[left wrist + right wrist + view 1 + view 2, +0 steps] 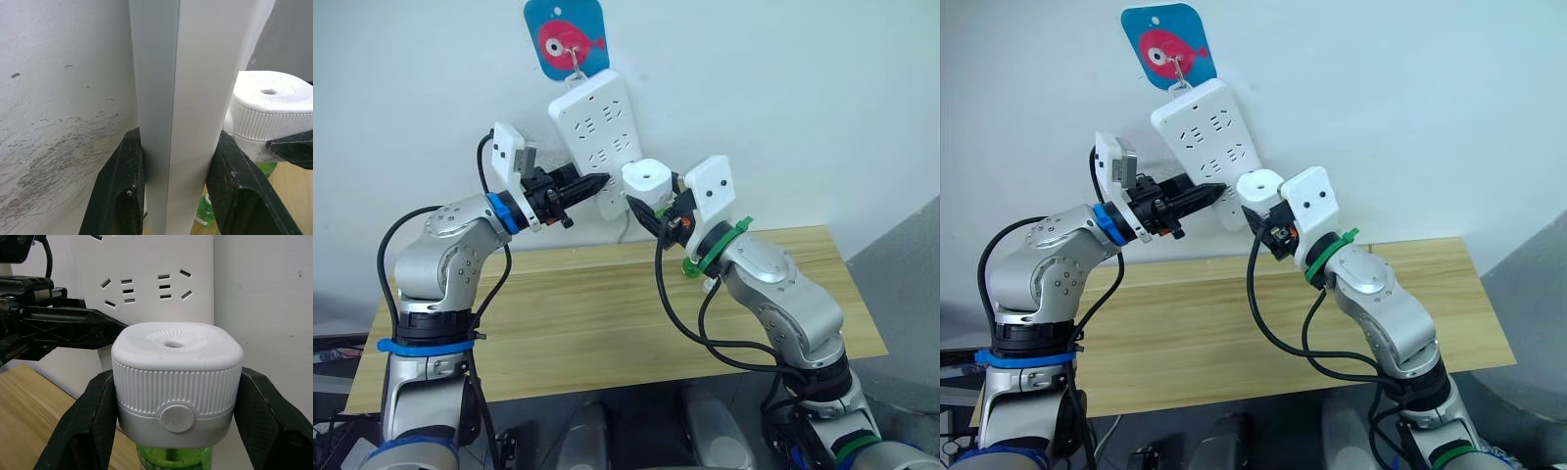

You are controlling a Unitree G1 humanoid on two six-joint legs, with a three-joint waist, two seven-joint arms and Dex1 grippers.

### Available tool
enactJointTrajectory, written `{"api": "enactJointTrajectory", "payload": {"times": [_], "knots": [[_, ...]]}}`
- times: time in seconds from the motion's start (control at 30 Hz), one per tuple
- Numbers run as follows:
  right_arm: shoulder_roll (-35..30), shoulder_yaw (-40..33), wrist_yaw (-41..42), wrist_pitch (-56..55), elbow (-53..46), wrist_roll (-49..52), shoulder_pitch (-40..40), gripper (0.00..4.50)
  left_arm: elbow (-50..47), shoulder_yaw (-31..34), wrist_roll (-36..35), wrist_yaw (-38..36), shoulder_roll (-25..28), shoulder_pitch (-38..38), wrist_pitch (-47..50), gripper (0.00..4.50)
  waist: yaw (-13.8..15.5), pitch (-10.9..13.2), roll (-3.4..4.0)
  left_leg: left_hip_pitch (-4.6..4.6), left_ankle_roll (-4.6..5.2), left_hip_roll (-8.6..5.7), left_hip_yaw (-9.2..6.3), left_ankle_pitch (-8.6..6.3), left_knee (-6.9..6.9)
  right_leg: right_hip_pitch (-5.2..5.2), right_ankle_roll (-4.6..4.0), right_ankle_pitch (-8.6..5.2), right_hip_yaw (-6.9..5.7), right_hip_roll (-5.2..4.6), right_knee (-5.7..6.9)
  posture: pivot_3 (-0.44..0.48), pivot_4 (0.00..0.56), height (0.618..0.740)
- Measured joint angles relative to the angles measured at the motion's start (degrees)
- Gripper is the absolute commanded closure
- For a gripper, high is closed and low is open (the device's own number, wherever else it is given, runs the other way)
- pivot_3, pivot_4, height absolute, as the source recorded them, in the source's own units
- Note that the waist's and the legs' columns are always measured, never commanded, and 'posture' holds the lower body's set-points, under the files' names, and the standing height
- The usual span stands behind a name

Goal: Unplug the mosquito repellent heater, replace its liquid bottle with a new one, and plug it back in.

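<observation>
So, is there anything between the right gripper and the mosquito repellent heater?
No. The right gripper is already closed on the mosquito repellent heater, one finger on each side, with nothing between. The left gripper clamps the power strip beside it.

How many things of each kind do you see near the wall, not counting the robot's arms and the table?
Power strip: 1
Mosquito repellent heater: 1
Green bottle under the heater: 1
Blue tag with a pink fish: 1
Total: 4
</observation>
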Motion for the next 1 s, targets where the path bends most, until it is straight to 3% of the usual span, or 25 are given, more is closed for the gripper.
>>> {"api": "enactJointTrajectory", "payload": {"times": [0.63, 0.8, 1.0], "knots": [[2.8, -0.9, 6.2, -3.0, 8.4, -1.1, -3.3, 1.58, -0.7, 1.5, 0.4, 0.1, 1.7, 1.5, 1.8, 3.19, -1.2, -0.8, 0.02, 0.09, -0.16, 0.04, -0.04, 0.09, -0.02, 0.0, 0.0, 0.0, 0.01, 0.05, 0.13, -0.165, 0.186, 0.734], [4.0, -1.4, 6.4, -2.4, 9.1, -1.0, -4.4, 0.0, -0.7, 0.8, 0.5, -0.4, 1.0, 1.6, 0.3, 3.19, -1.0, -0.9, 0.0, 0.06, -0.17, 0.03, -0.07, 0.1, -0.08, -0.01, 0.0, 0.0, -0.03, 0.05, 0.07, -0.165, 0.188, 0.734], [-1.3, -2.6, 9.0, 0.3, 4.4, -0.3, -4.0, 0.0, 1.4, -0.5, 3.4, -2.3, 1.7, 1.2, -5.4, 3.19, -0.6, -1.1, -0.04, -0.14, -0.14, -0.15, -0.04, 0.07, -0.22, -0.01, 0.0, 0.01, -0.09, -0.23, -0.46, -0.164, 0.19, 0.734]]}}
